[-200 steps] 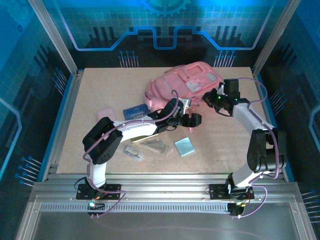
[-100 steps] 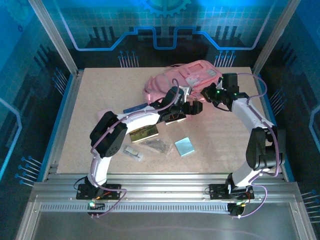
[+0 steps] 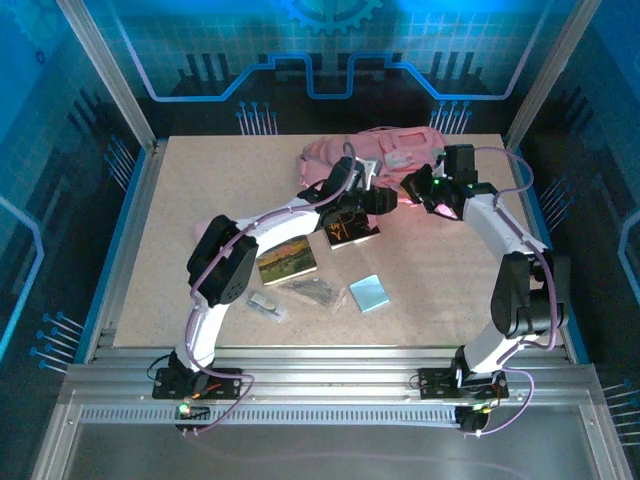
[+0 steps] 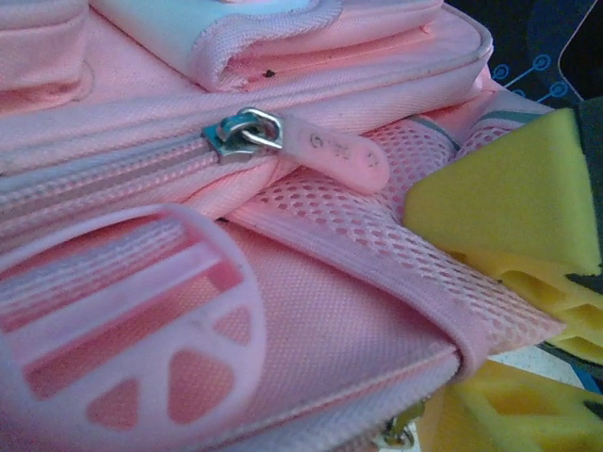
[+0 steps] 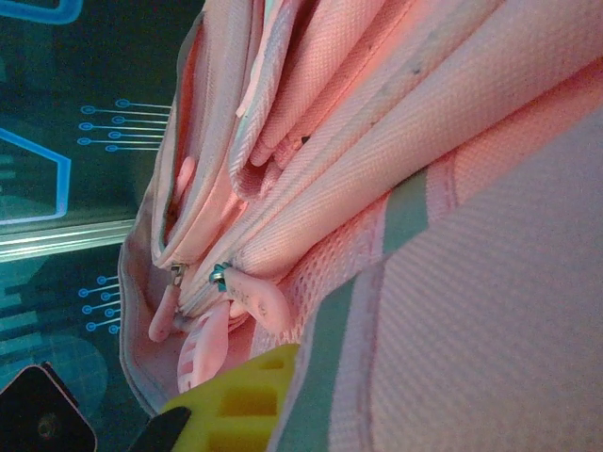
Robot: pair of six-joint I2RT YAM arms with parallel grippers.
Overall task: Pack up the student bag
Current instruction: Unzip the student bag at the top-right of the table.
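The overhead view is lit evenly from above and tinted blue by the glowing backdrop (image 3: 320, 60) beyond the left gripper (image 3: 378, 200); glare from a green lamp (image 3: 437, 183) is seen just behind the right gripper (image 3: 415, 188). At the wrists, the student bag (image 4: 311, 320) is rendered soft and reddish, and the plastic ring (image 4: 122, 320) left of the yellow fingers (image 4: 509, 188) is blurred

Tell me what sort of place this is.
Likely a robot test cell, not a home: an aluminium frame with blue circuit-print walls encloses a board table, and the left arm and right arm are bolted to a rail at its near edge.
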